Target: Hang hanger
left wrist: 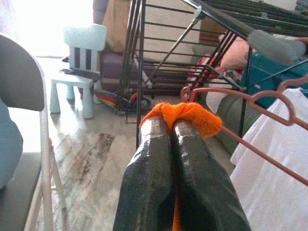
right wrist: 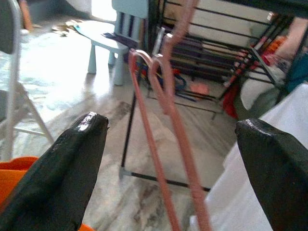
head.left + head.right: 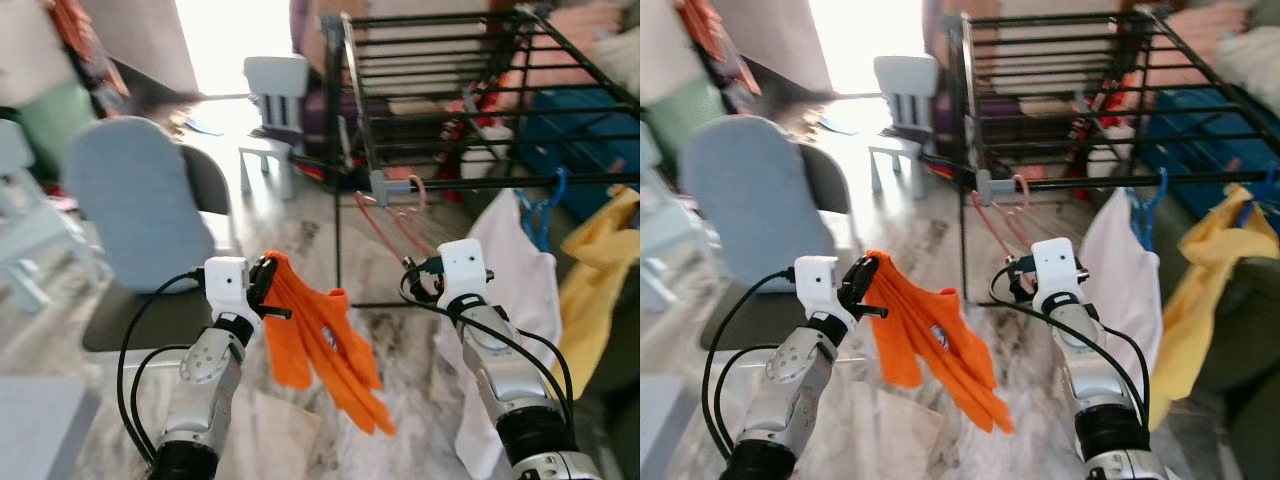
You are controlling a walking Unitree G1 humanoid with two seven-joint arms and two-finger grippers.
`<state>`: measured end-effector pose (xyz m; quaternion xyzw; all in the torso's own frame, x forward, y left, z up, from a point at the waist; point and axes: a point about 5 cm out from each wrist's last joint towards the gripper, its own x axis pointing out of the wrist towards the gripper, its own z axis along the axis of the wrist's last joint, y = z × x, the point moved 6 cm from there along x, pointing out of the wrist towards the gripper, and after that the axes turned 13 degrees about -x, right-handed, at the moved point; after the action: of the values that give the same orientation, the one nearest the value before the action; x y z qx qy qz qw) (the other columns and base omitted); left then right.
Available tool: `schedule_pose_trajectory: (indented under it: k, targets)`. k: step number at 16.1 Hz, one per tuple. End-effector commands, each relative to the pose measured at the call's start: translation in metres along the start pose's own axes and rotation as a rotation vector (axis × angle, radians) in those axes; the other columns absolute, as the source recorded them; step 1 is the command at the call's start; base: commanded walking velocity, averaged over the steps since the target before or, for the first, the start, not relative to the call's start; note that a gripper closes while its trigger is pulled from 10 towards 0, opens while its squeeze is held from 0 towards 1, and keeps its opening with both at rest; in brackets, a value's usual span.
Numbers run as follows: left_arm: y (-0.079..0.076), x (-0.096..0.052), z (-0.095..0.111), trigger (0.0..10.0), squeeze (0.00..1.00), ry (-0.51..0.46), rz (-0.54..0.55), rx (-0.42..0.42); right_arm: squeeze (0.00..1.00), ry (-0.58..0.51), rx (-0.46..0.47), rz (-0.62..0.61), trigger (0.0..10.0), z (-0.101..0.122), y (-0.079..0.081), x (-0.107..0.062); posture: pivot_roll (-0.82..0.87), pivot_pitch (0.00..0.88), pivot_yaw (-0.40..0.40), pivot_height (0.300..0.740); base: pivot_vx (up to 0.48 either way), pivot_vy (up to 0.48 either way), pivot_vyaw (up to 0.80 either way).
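Observation:
An orange garment [image 3: 325,345] hangs from my left gripper [image 3: 268,282], which is shut on its top edge; the orange cloth [image 1: 192,113] bunches over the closed fingertips [image 1: 159,139] in the left wrist view. One pink hanger hangs by its hook from the front rail of a black drying rack [image 3: 450,100]. My right gripper [image 3: 420,275] is open, held just in front of and below it. In the right wrist view the pink hanger stands between the spread fingers [image 2: 72,163], with nothing gripped.
A white shirt [image 3: 520,270] on a blue hanger and a yellow garment [image 3: 600,260] hang from the rack at the right. A chair with a blue-grey cover [image 3: 140,200] stands at the left. A small pale child's chair [image 3: 275,100] is further back. Marble floor lies below.

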<state>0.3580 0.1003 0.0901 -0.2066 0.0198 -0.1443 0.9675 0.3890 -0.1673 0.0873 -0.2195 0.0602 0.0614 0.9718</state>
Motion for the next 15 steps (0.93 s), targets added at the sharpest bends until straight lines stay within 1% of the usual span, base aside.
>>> schedule_pose_trajectory:
  k: [1,2,4,6,7,9,12,13,14,15]
  targets:
    - [0.001,0.002,0.008,10.0,0.0,-0.022,0.006,0.013,0.0,-0.013,0.007,0.025,10.0,0.004,0.004,0.002,-0.16,0.0,0.019,0.74,0.0,0.0,0.0]
    - [0.002,0.003,0.008,10.0,0.0,-0.02,0.007,0.016,0.0,0.006,0.003,0.033,10.0,0.0,0.004,0.003,-0.15,0.0,0.018,0.74,0.0,0.0,0.0]
    - [0.005,0.001,0.006,10.0,0.0,-0.006,0.015,0.023,0.0,0.054,-0.041,0.02,10.0,-0.007,-0.009,0.01,-0.15,0.0,0.015,0.74,0.0,0.0,0.0]
    - [0.007,0.0,0.003,10.0,0.0,0.004,0.02,0.026,0.0,0.053,-0.068,0.055,10.0,-0.005,-0.011,0.014,-0.15,0.0,0.014,0.74,0.0,0.0,0.0]
    - [0.007,0.0,0.002,10.0,0.0,0.009,0.019,0.028,0.0,0.034,-0.078,0.074,10.0,0.0,-0.012,0.016,-0.15,0.0,0.013,0.74,0.0,0.0,0.0]
    - [0.006,0.0,0.002,10.0,0.0,0.011,0.018,0.029,0.0,0.002,-0.115,0.076,10.0,0.009,-0.019,0.022,-0.14,0.0,0.01,0.74,0.0,0.0,0.0]
    - [0.006,-0.003,0.001,10.0,0.0,0.02,0.017,0.029,0.0,0.035,-0.13,0.043,10.0,0.005,-0.035,0.027,-0.13,0.0,0.005,0.74,0.0,0.0,0.0]
    - [0.006,-0.004,0.0,10.0,0.0,0.023,0.015,0.029,0.0,0.044,-0.131,0.046,10.0,0.003,-0.037,0.027,-0.13,0.0,0.001,0.74,0.0,0.0,0.0]
    - [0.006,-0.007,-0.001,10.0,0.0,0.032,0.013,0.033,0.0,0.06,-0.159,0.044,10.0,-0.002,-0.043,0.027,-0.12,0.0,-0.001,0.74,0.0,0.0,0.0]
    - [0.007,-0.01,-0.003,10.0,0.0,0.039,0.015,0.035,0.0,0.069,-0.162,0.049,10.0,-0.004,-0.046,0.028,-0.12,0.0,-0.002,0.74,0.0,0.0,0.0]
